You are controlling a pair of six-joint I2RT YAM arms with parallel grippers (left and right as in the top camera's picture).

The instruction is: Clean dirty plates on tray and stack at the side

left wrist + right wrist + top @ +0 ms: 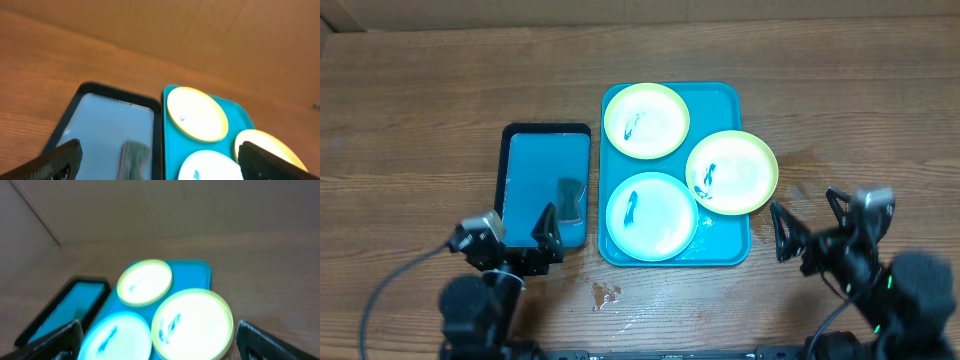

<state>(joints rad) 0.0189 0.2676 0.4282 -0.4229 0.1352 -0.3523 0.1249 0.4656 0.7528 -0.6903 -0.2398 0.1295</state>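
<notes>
The teal tray point(725, 96) holds three smeared plates: a yellow-green one point(647, 120) at the back, a yellow-green one point(732, 172) overhanging the tray's right rim, and a teal-rimmed one point(652, 216) at the front. My left gripper point(523, 238) is open and empty, high over the near end of the black-rimmed tray. My right gripper point(810, 225) is open and empty, high above the table right of the tray. The left wrist view shows the back plate point(196, 114). The right wrist view shows the right plate point(192, 323) between the open fingers.
A smaller black-rimmed blue tray point(547, 138) lies left of the teal tray, with a grey sponge point(569, 199) near its front right. A wet patch point(605, 294) marks the table in front of the trays. A cardboard wall stands behind the table.
</notes>
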